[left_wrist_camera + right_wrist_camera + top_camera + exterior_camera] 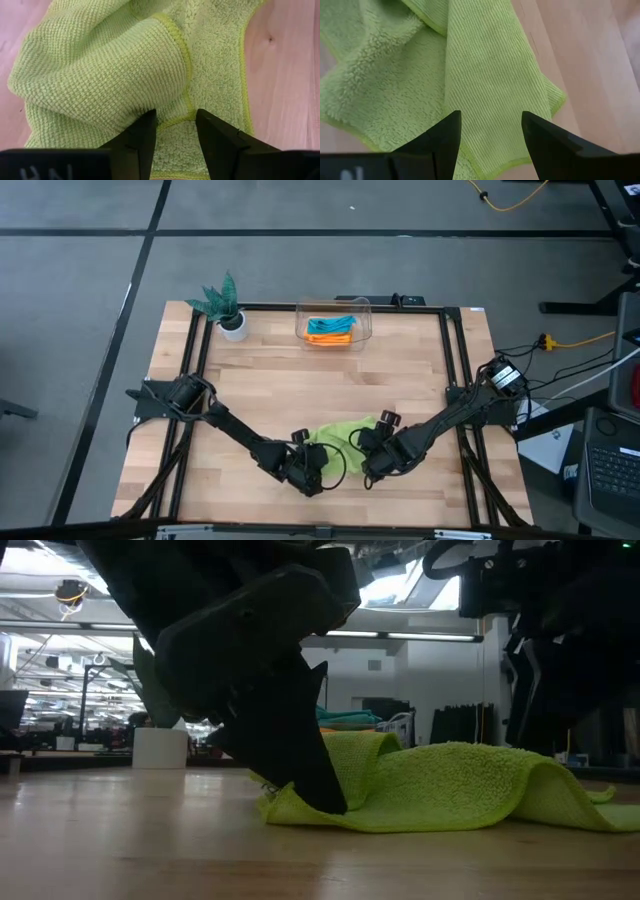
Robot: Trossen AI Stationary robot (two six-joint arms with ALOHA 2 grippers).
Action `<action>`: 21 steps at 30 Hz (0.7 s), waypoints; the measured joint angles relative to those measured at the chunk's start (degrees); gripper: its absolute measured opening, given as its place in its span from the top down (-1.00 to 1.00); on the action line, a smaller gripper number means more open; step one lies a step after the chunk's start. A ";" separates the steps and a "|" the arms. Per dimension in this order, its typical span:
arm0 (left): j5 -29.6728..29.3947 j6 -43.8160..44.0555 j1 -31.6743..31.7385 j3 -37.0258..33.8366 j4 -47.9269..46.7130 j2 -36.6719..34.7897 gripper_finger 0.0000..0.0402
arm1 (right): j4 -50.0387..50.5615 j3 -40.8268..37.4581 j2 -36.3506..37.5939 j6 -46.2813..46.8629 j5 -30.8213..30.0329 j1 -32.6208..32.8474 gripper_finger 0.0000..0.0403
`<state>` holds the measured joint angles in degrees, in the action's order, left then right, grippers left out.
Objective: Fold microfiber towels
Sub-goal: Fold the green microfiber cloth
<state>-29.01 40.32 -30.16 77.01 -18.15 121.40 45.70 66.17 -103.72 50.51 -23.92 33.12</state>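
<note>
A lime green microfiber towel (345, 432) lies crumpled near the table's front edge, with one flap folded over so its hem (186, 60) shows. My left gripper (176, 117) is open and slants down onto the towel's left end (300, 805). My right gripper (491, 117) is open above the towel's right part (485, 65), and I cannot see it touching the cloth. The other towels, orange and teal (330, 330), lie in a clear box at the far side. My left gripper comes at the towel slanting down from the table's left near side. One fingertip (325, 798) stands on the towel's left edge, down at the table. The folded flap's hem (176, 122) runs between the parted fingers. The towel lies slack on the table.
A clear box (362, 310) stands at the far middle, and a green artificial plant in a white pot (230, 315) at the far left. Black frame rails (195, 380) run along the table's sides. Bare wood lies between the towel and the box.
</note>
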 joint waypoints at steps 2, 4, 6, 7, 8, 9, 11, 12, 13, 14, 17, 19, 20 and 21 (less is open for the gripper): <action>-0.07 0.00 -0.02 0.00 0.00 0.00 0.33 | -0.38 0.00 0.00 -0.03 -0.02 0.00 -0.05; -0.12 0.02 -0.02 0.00 0.08 0.00 0.33 | -0.79 0.00 0.00 -0.03 0.00 0.00 -0.05; -0.22 0.00 -0.02 -0.02 0.39 0.00 0.33 | -1.44 0.00 0.00 -0.03 0.00 0.00 -0.05; -0.26 0.00 -0.01 -0.04 0.55 0.00 0.33 | -1.63 0.00 0.00 -0.03 0.00 0.00 -0.05; -0.36 0.00 -0.01 -0.04 0.74 0.01 0.33 | -1.77 0.00 0.00 -0.03 0.00 0.00 -0.05; -0.37 0.00 0.01 -0.04 0.81 0.02 0.33 | -1.99 0.00 0.00 -0.03 0.00 0.00 -0.05; -0.39 0.00 0.03 -0.04 0.85 0.02 0.33 | -2.40 0.00 0.00 -0.03 0.02 0.00 -0.05; -0.41 0.00 0.03 -0.04 0.87 0.02 0.33 | -2.56 0.00 0.00 -0.03 0.02 0.00 -0.05; -0.41 0.00 0.03 -0.04 0.87 0.02 0.33 | -2.71 0.00 0.00 -0.03 0.00 0.00 -0.05; -0.41 -0.01 0.03 -0.04 0.89 0.02 0.33 | -2.89 0.00 0.00 -0.03 0.02 0.00 -0.05; -0.43 0.00 0.03 -0.04 0.92 0.02 0.33 | -3.16 0.00 -0.02 -0.03 0.02 0.00 -0.05; -0.44 0.00 0.03 -0.04 0.94 0.02 0.33 | -3.37 0.00 -0.02 -0.03 0.02 0.00 -0.05; -0.44 0.00 0.03 -0.04 0.94 0.02 0.33 | -3.36 0.00 -0.02 -0.03 0.02 0.00 -0.05; -0.44 0.00 0.03 -0.04 0.96 0.02 0.33 | -3.37 0.00 -0.04 -0.03 0.02 0.00 -0.05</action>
<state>-29.45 40.32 -30.13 76.97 -17.19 121.43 42.33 66.17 -103.77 50.48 -23.90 33.12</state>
